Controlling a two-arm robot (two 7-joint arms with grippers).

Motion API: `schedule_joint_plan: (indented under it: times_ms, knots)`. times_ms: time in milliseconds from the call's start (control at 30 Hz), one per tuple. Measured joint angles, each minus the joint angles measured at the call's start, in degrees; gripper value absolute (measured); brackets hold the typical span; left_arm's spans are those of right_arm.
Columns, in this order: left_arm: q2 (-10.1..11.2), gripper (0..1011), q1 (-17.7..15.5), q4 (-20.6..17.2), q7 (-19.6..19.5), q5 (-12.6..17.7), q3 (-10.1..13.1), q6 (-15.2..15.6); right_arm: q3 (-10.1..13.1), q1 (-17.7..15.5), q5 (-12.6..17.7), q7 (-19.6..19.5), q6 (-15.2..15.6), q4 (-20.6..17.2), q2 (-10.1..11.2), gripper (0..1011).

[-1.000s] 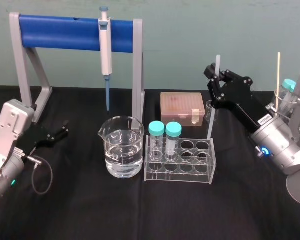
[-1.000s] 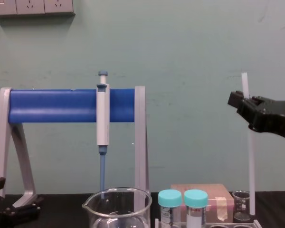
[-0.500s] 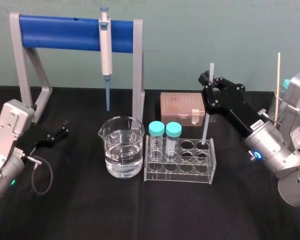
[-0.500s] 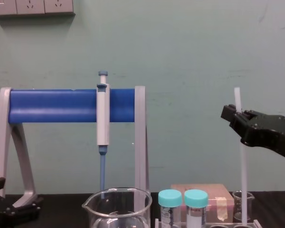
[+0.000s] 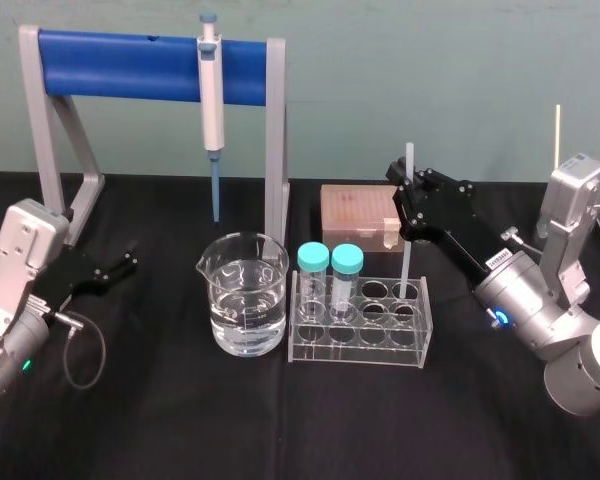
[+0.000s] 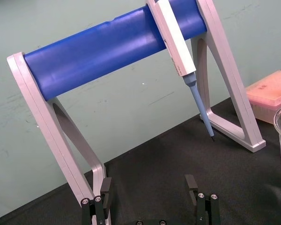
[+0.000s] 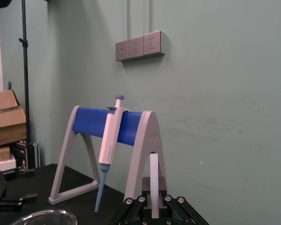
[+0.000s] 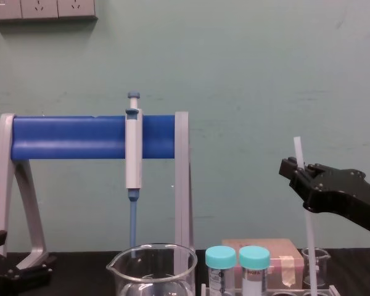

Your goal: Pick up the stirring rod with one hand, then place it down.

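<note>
The stirring rod (image 5: pixel 406 235) is a thin translucent white stick standing nearly upright. My right gripper (image 5: pixel 404 196) is shut on its upper part, and a short length sticks out above the jaws. The rod's lower end reaches the far right hole of the clear tube rack (image 5: pixel 360 322). From the chest, the rod (image 8: pixel 308 237) drops below the black right gripper (image 8: pixel 297 171). In the right wrist view the rod (image 7: pixel 153 178) rises from between the fingers. My left gripper (image 5: pixel 132 256) rests open on the table at the left, with nothing between its fingers (image 6: pixel 106 187).
A glass beaker of water (image 5: pixel 245 295) stands left of the rack, which holds two teal-capped tubes (image 5: pixel 330 262). Behind are a pink tip box (image 5: pixel 360 215) and a grey stand with a blue bar (image 5: pixel 130 65) holding the pipette (image 5: pixel 211 90). A small beaker (image 8: pixel 314 262) sits behind the rod.
My right gripper has moved left and down with the rod, bringing its lower end from just above the rack to the rack's far right hole. The left arm has not moved.
</note>
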Motion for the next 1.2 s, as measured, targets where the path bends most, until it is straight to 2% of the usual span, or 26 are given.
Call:
schedule_joint_plan:
  times_ms: [600, 1200]
  knots:
    - [0.0, 1000, 0.0, 0.0, 0.0, 0.0, 0.0, 0.0, -0.5, 0.5, -1.0, -0.4, 1.4, 3.3, -0.8, 67]
    - [0.0, 1000, 0.0, 0.0, 0.0, 0.0, 0.0, 0.0, -0.5, 0.3, -2.1, -1.3, 2.2, 3.9, -0.9, 67]
